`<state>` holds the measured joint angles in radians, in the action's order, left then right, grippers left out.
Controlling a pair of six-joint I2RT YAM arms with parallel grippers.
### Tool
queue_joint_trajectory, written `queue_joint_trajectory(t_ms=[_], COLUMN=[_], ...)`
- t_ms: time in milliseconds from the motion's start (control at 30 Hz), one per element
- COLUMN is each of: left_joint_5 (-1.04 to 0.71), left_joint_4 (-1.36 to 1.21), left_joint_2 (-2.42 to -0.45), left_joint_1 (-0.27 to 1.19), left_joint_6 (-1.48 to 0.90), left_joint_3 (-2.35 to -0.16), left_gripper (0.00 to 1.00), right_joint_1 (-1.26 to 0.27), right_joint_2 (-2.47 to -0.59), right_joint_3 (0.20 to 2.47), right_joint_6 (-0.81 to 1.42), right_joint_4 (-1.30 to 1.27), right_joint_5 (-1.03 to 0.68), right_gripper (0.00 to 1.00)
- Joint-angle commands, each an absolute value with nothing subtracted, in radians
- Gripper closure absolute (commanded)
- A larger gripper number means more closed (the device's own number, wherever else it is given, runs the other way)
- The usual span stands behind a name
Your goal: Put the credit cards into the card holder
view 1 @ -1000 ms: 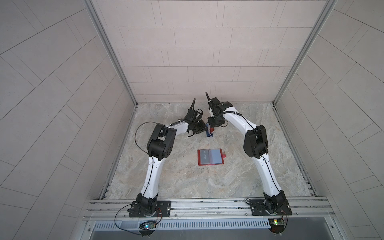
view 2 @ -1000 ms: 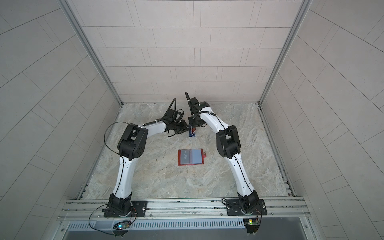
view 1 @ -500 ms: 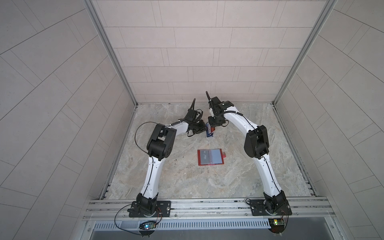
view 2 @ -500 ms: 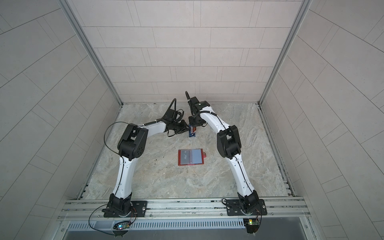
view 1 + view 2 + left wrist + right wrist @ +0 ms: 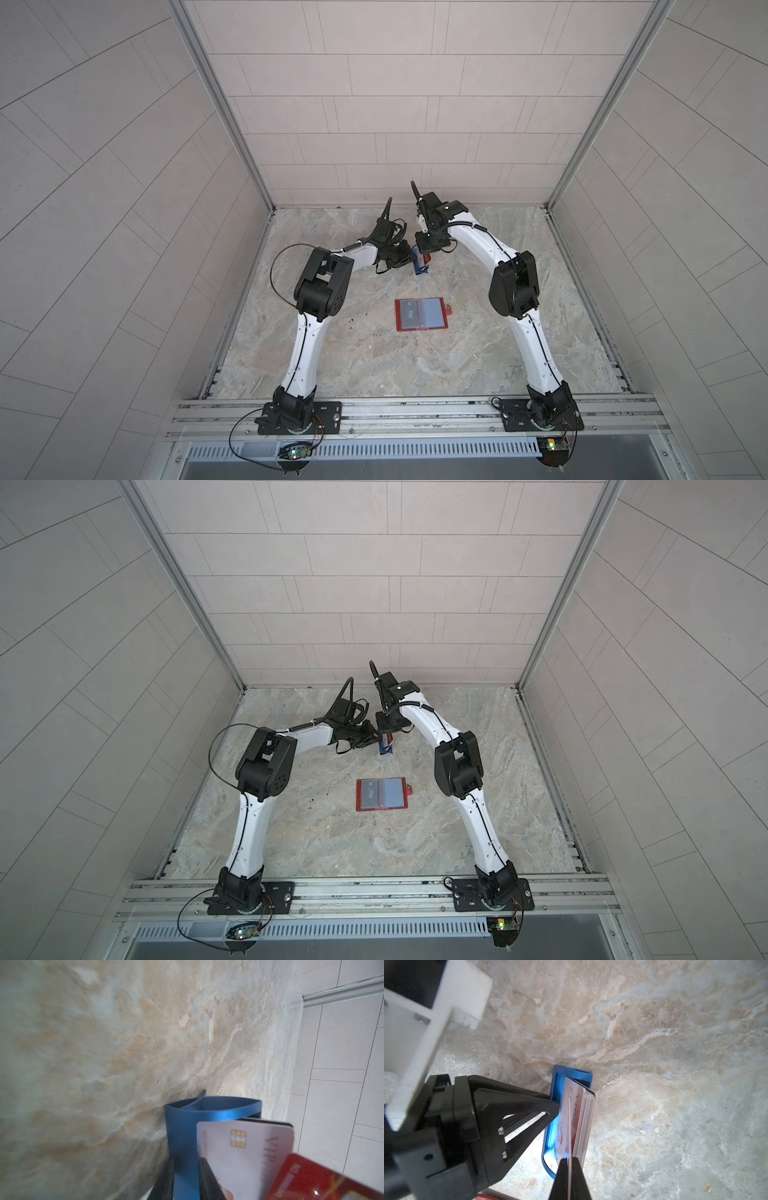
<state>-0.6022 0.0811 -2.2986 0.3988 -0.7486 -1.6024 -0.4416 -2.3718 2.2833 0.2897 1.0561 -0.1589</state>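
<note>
Obs: right gripper (image 5: 568, 1162) is pinching the red card (image 5: 311, 1178) by its thin edge, tilted against the others in the blue stand (image 5: 207, 1111); left gripper (image 5: 186, 1167) is clamping the stand's wall. The card holder (image 5: 422, 314) is lying open, well apart from the stand. Risk: edge grip slipping, or the neighbouring pale card (image 5: 239, 1147) dragging out with it

Robot test cell, laboratory type. The left arm (image 5: 305, 349) and right arm (image 5: 536, 353) are bolted to an aluminium rail (image 5: 415, 411) fronting a stone-patterned worktop (image 5: 415, 370). Pale tiled panels (image 5: 395, 116) in metal framing (image 5: 220, 104) enclose three sides.
</note>
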Motion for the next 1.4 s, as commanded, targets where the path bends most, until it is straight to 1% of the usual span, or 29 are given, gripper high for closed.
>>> queue_joint_trajectory(t_ms=[0,200,267,367,467,567,700,867,1000,1167,1367], left_joint_5=[-0.609,-0.663,-0.68,-0.696,-0.7,-0.695,-0.628,-0.547,-0.469,-0.455,-0.456], left_joint_4=[0.182,0.202,0.209,0.227,0.243,0.275,0.352,0.363,0.349,0.299,0.291], left_joint_2=[-2.328,-2.277,-2.253,-2.215,-2.171,-2.112,-2.009,-1.878,-1.766,-1.681,-1.615], left_joint_1=[0.399,0.399,0.399,0.399,0.399,0.399,0.399,0.4,0.411,0.425,0.461], left_joint_6=[-0.739,-0.729,-0.701,-0.679,-0.66,-0.621,-0.54,-0.509,-0.525,-0.554,-0.533], left_joint_3=[-1.597,-1.62,-1.627,-1.635,-1.626,-1.598,-1.54,-1.392,-1.262,-1.113,-0.998], left_gripper=[0.74,0.65,0.6,0.54,0.52,0.52,0.51,0.51,0.52,0.51,0.51], right_joint_1=[-0.426,-0.413,-0.405,-0.391,-0.372,-0.349,-0.313,-0.293,-0.294,-0.295,-0.31], right_joint_2=[-2.308,-2.241,-2.197,-2.125,-2.052,-1.972,-1.856,-1.745,-1.69,-1.633,-1.597], right_joint_3=[2.298,2.25,2.199,2.116,2.025,1.93,1.758,1.582,1.445,1.259,1.077], right_joint_6=[0.281,0.282,0.285,0.291,0.296,0.298,0.304,0.291,0.298,0.356,0.436], right_joint_4=[1.109,1.071,1.036,0.982,0.933,0.894,0.825,0.774,0.721,0.592,0.433], right_joint_5=[-0.145,-0.241,-0.273,-0.321,-0.368,-0.412,-0.473,-0.551,-0.599,-0.665,-0.719], right_gripper=[1.0,1.0,1.0,1.0,1.0,1.0,1.0,1.0,1.0,1.0,1.0])
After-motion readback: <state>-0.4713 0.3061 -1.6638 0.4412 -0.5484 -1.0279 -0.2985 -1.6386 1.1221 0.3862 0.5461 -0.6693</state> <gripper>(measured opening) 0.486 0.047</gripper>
